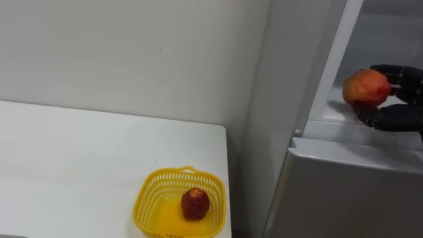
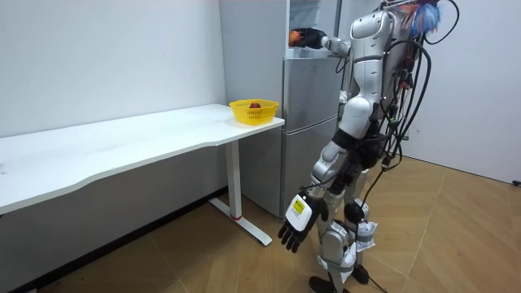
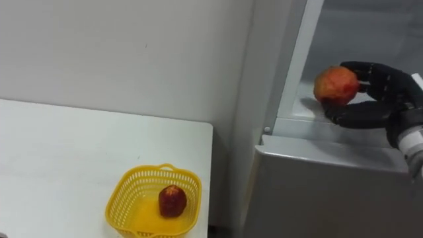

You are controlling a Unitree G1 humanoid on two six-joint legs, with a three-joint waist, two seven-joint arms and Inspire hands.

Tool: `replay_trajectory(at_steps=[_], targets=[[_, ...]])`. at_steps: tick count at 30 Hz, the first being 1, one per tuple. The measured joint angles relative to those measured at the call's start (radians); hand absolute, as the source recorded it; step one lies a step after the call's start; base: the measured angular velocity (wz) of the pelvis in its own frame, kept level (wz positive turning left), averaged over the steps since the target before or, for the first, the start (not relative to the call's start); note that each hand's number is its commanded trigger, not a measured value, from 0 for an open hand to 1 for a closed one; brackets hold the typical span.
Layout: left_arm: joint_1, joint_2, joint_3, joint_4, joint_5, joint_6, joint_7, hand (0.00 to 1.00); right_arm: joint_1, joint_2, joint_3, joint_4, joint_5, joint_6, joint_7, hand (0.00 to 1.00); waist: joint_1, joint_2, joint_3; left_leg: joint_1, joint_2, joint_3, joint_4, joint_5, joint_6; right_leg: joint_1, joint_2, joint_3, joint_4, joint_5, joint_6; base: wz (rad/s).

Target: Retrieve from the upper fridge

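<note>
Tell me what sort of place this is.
Probably a plain indoor test room set up like a kitchen corner. A grey fridge stands with its upper compartment open. Beside it is a long white table, and a yellow basket on the table holds a red fruit.

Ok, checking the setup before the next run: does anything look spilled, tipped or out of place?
Nothing stands out. The yellow basket sits upright on the white table near its corner, one dark red fruit inside. The right hand grips a red-orange fruit at the open upper fridge; the left hand hangs open at its side.
</note>
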Motion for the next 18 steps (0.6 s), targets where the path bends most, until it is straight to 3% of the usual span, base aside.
replay_trajectory(at_steps=[2, 4, 7, 18], targets=[[-0.004, 0.000, 0.000, 0.000, -0.004, -0.007, 0.002, 0.00, 0.033, 0.011, 0.000, -0.049, -0.001, 0.000, -0.005, 1.00, -0.003, 0.004, -0.0014, -0.001, 0.000, 0.002, 0.001, -0.001, 0.001, 0.000, -0.001, 0.001, 0.000, 0.000, 0.000, 0.00], [0.007, -0.007, -0.001, 0.000, -0.004, -0.009, 0.006, 0.00, 0.051, 0.052, -0.005, -0.108, -0.018, 0.000, -0.035, 1.00, -0.003, 0.021, -0.0065, 0.002, 0.000, 0.013, 0.000, -0.001, 0.002, -0.001, -0.001, 0.013, 0.000, 0.000, 0.000, -0.11], [0.009, -0.015, -0.001, 0.000, -0.004, -0.009, 0.009, 0.00, 0.083, 0.070, -0.010, -0.176, -0.018, 0.000, -0.055, 1.00, -0.009, 0.037, -0.0073, 0.007, 0.000, 0.018, -0.002, -0.001, 0.002, -0.001, -0.001, 0.021, 0.000, 0.000, 0.000, -0.08], [0.012, -0.035, 0.000, 0.002, 0.003, -0.019, 0.010, 0.00, 0.279, 0.131, -0.047, -0.527, -0.083, -0.014, -0.088, 1.00, -0.023, 0.046, -0.0027, 0.022, 0.005, 0.047, -0.015, -0.001, 0.001, -0.004, 0.005, 0.054, 0.002, 0.001, -0.001, -0.08]])
